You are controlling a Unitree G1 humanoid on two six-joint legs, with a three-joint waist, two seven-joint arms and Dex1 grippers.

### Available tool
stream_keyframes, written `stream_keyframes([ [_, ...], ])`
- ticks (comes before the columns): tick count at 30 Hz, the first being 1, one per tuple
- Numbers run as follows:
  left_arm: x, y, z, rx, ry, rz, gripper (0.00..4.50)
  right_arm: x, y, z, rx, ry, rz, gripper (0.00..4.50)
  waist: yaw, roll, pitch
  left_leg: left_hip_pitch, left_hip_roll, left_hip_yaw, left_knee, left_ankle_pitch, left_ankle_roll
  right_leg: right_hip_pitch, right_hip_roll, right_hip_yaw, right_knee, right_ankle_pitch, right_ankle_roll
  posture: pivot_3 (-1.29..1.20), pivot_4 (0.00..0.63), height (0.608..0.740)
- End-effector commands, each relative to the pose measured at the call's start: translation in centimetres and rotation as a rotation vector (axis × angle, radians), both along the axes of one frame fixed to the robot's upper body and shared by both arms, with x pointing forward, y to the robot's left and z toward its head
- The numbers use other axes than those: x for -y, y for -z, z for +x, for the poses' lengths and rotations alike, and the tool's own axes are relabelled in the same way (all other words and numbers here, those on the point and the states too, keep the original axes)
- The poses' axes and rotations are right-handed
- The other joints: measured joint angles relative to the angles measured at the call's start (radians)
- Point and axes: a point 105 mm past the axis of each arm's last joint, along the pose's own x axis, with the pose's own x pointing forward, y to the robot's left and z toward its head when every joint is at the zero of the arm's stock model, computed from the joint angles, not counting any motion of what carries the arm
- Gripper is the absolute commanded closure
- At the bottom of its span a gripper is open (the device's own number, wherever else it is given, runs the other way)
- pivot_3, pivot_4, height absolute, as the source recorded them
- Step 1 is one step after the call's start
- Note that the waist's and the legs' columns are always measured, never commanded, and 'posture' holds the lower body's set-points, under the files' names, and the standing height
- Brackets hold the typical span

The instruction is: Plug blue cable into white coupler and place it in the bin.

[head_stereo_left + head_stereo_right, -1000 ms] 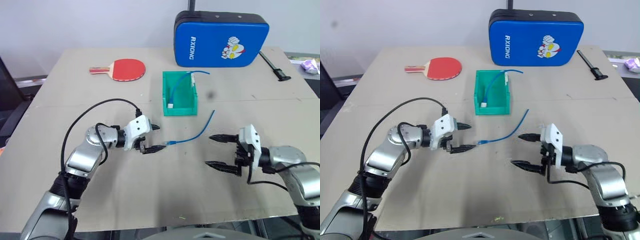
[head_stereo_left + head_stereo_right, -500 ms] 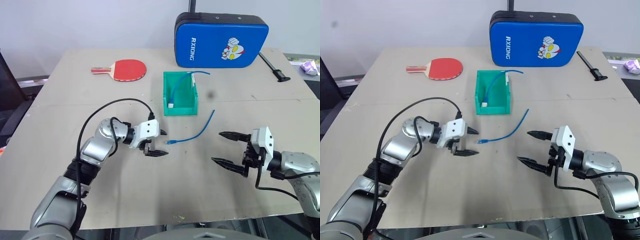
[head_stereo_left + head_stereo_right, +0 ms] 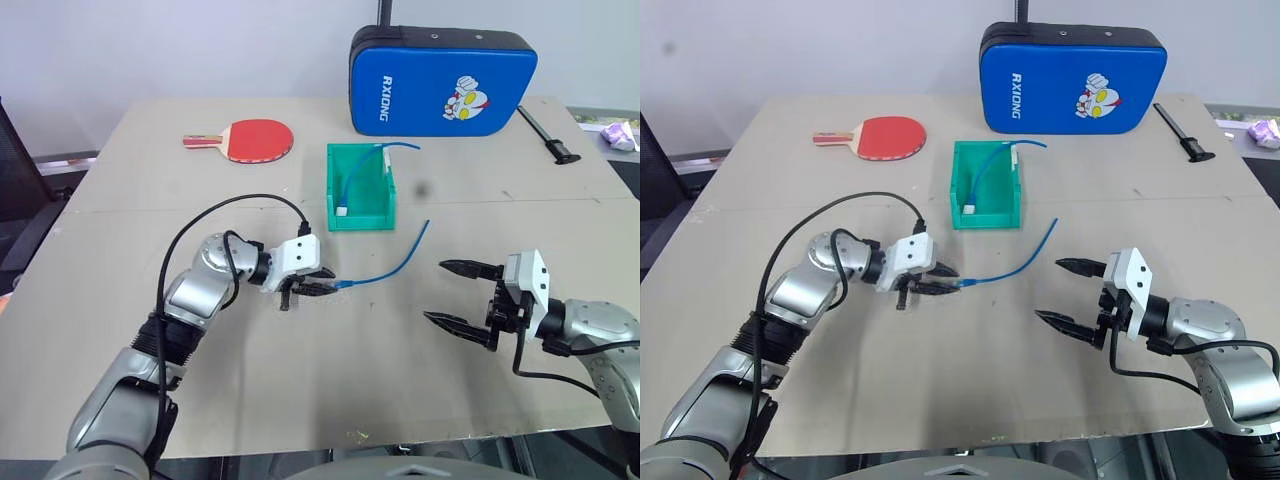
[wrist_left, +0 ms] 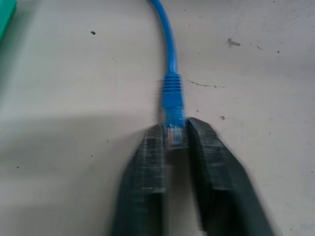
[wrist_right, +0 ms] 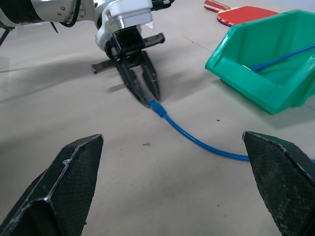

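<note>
The blue cable point(image 3: 398, 264) lies curved on the table in front of the green bin point(image 3: 360, 221). My left gripper point(image 3: 325, 288) is shut on the cable's near plug, which the left wrist view shows pinched between the black fingertips point(image 4: 152, 142), with the cable point(image 4: 170, 49) running away from them. My right gripper point(image 3: 433, 291) hovers open to the right of the cable with nothing between its fingers point(image 5: 69, 187). Across the table from it, the left gripper point(image 5: 147, 96) grips the plug. The white coupler is in the green bin.
Inside the bin lies a second blue cable point(image 3: 353, 178) ending in a white block point(image 3: 342, 211). Behind it stand a large blue padded case point(image 3: 443, 80), a red paddle point(image 3: 256, 139) at the back left and a black tool point(image 3: 548, 135) at the back right.
My left gripper, open just short of the plug half a second ago, has closed on the plug. The right gripper stays open in place.
</note>
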Motion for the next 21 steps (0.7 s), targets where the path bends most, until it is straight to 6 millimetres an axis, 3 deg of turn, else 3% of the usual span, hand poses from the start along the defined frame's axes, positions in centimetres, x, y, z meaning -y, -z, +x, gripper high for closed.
stream_keyframes([
  [1, -0.2, 0.6, -0.9, -0.047, 0.021, 0.021, 4.49, -0.4, -0.8, -0.3, 0.033, -0.024, 0.008, 0.0, 0.0, 0.0, 0.0, 0.0, 0.0, 0.0, 0.0, 0.0, 0.0, 0.0, 0.0, 0.0, 0.0, 0.0, 0.0, 0.0, 0.15, 0.728],
  [5, 0.9, -0.8, -0.7, -0.049, 0.0, -0.096, 4.49, -0.8, 0.0, -0.7, -0.068, -0.015, 0.064, 0.0, 0.0, 0.0, 0.0, 0.0, 0.001, 0.0, 0.0, 0.0, 0.0, 0.0, 0.0, 0.0, 0.0, 0.0, 0.0, 0.0, 0.15, 0.728],
  [10, 4.3, -6.1, -0.8, -0.193, -0.07, -0.542, 4.49, -2.7, 0.2, -2.1, -0.365, -0.035, 0.315, 0.0, 0.003, -0.001, 0.001, -0.003, 0.004, -0.004, 0.002, 0.0, 0.0, 0.0, -0.002, -0.003, 0.001, 0.0, 0.0, 0.0, 0.15, 0.728],
  [12, 4.6, -6.6, -1.3, -0.26, -0.086, -0.593, 4.49, -3.3, -0.2, -2.2, -0.432, -0.055, 0.381, 0.0, -0.004, -0.001, 0.0, -0.002, 0.003, -0.003, 0.002, 0.0, 0.0, 0.0, -0.003, -0.003, 0.001, 0.0, 0.0, 0.0, 0.15, 0.728],
  [16, 5.7, -7.7, -3.1, -0.429, -0.065, -0.695, 4.49, -4.4, -2.3, -0.3, -0.434, -0.042, 0.531, 0.0, -0.019, -0.001, 0.001, 0.001, 0.003, -0.002, 0.002, 0.0, 0.0, 0.0, -0.002, -0.001, 0.004, 0.0, 0.0, 0.0, 0.15, 0.728],
  [21, 6.2, -7.7, -4.2, -0.504, -0.053, -0.692, 4.49, -5.5, -4.7, 1.0, -0.44, -0.078, 0.658, 0.0, -0.02, -0.001, 0.0, 0.001, 0.003, -0.004, 0.002, 0.0, 0.0, 0.001, -0.001, -0.002, 0.006, 0.0, 0.0, 0.0, 0.15, 0.728],
])
